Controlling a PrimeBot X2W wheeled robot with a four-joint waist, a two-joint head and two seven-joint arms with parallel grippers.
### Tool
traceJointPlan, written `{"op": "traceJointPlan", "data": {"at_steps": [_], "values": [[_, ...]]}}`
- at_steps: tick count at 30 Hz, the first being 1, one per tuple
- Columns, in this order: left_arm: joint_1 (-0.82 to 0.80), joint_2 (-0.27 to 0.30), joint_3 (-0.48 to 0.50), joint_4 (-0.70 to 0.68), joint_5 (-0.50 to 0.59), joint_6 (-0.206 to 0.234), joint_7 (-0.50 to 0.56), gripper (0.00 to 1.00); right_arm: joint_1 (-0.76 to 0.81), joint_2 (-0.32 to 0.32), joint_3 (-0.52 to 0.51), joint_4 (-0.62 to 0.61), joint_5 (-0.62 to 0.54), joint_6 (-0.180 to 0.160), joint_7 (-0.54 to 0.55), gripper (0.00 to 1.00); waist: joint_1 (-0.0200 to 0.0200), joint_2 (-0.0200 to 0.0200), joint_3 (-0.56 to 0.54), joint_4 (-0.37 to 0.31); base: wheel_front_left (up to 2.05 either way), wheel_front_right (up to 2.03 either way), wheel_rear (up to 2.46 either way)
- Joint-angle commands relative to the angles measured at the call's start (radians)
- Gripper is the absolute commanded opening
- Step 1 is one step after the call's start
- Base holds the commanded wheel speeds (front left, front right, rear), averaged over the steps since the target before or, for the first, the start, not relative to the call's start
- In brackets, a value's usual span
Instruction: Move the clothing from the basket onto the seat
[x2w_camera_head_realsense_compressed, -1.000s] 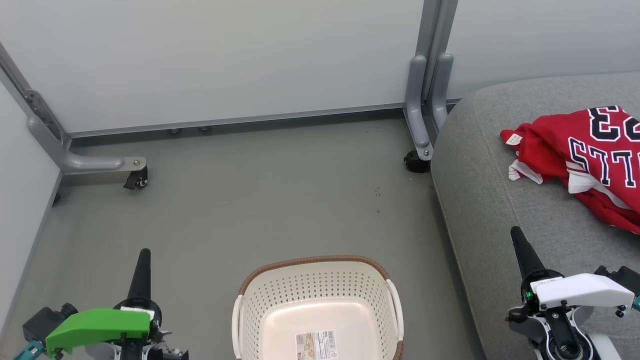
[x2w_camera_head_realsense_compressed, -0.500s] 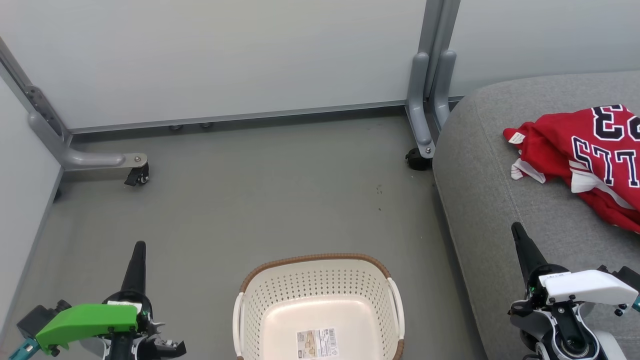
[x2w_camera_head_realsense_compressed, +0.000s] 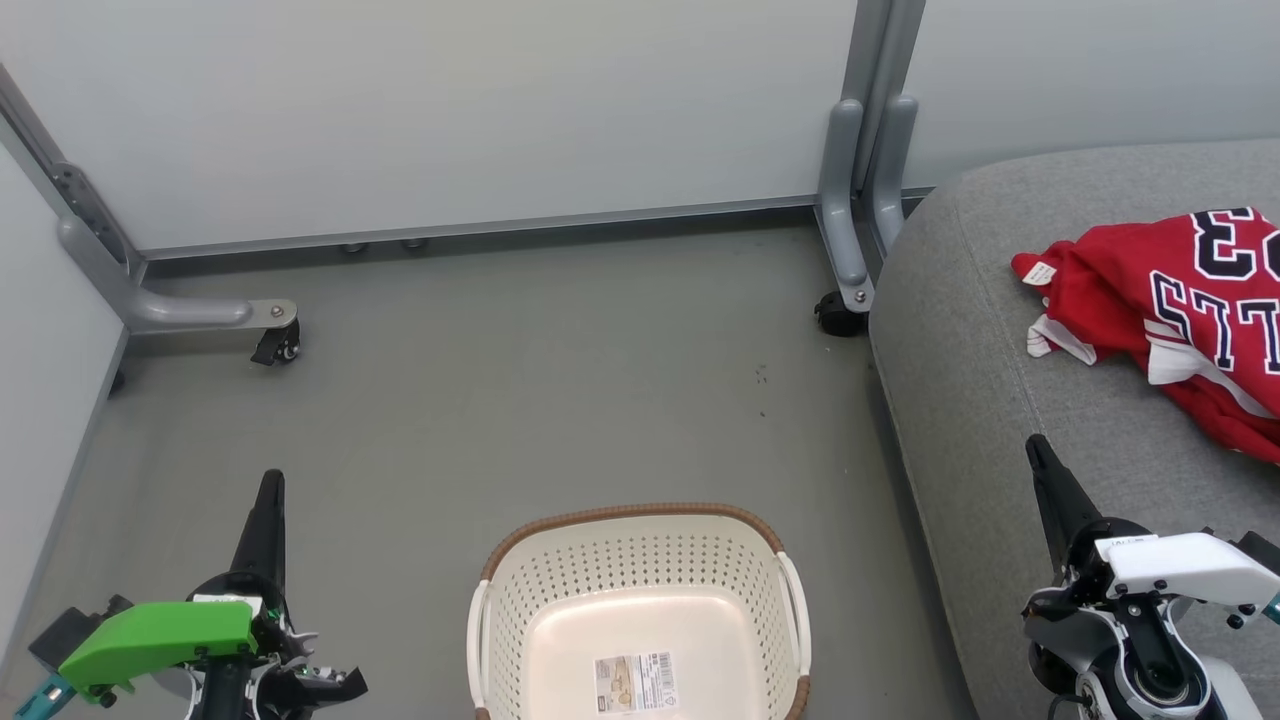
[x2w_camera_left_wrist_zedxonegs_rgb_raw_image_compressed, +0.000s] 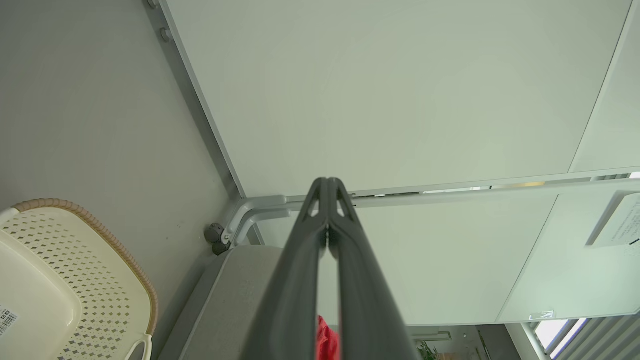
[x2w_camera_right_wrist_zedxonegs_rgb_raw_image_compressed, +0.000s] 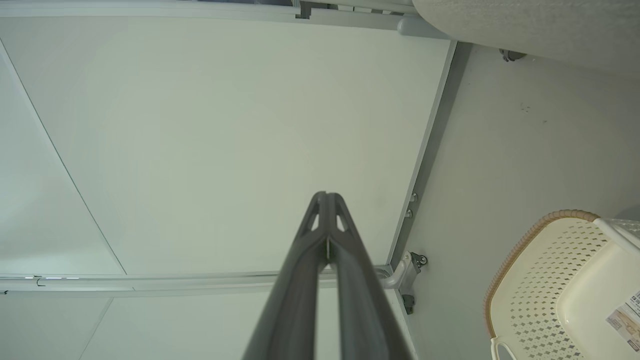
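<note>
The red jersey with black-and-white letters (x2w_camera_head_realsense_compressed: 1180, 310) lies crumpled on the grey seat (x2w_camera_head_realsense_compressed: 980, 330) at the right, a sliver of red cloth (x2w_camera_left_wrist_zedxonegs_rgb_raw_image_compressed: 326, 340) showing in the left wrist view. I cannot pick out the plain red garment as a separate piece. The cream basket (x2w_camera_head_realsense_compressed: 640, 610) stands on the floor at bottom centre with only a label inside, and it appears too as the basket (x2w_camera_left_wrist_zedxonegs_rgb_raw_image_compressed: 65, 280) and the basket (x2w_camera_right_wrist_zedxonegs_rgb_raw_image_compressed: 565, 280) in the wrist views. My left gripper (x2w_camera_head_realsense_compressed: 270, 485) is shut, holding nothing, left of the basket. My right gripper (x2w_camera_head_realsense_compressed: 1035, 450) is shut, holding nothing, over the seat's front edge.
Pale partition panels (x2w_camera_head_realsense_compressed: 450, 110) wall off the back and left. Their grey metal feet carry castors, one castor (x2w_camera_head_realsense_compressed: 275, 345) at the left and another castor (x2w_camera_head_realsense_compressed: 835, 315) beside the seat's corner. Grey floor (x2w_camera_head_realsense_compressed: 520, 400) lies between the panels and the basket.
Both grippers have moved slightly up in the head view, the left one more. The whole picture has shifted slightly, so the camera moved. Jersey and basket stay put.
</note>
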Motion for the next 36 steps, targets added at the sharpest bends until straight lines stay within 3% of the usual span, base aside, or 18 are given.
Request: {"op": "traceJointPlan", "data": {"at_steps": [1,11,36], "values": [[-0.023,0.001,0.008,0.003,-0.02,-0.005,0.007,0.0,-0.018,0.002,-0.005,0.002,0.021,0.0,0.009,0.0,0.0,0.0,0.001,0.001,0.0,0.0,0.0],[-0.033,-0.001,0.02,0.008,-0.084,-0.013,0.025,0.0,-0.025,0.006,-0.017,0.007,0.083,0.0,0.027,0.0,0.0,0.0,0.006,0.004,0.0,0.0,0.0],[-0.032,-0.005,0.027,0.008,-0.07,-0.012,0.029,0.0,-0.023,0.011,-0.024,0.008,0.07,0.0,0.032,0.0,0.0,0.0,0.006,0.004,0.0,0.0,0.0]]}}
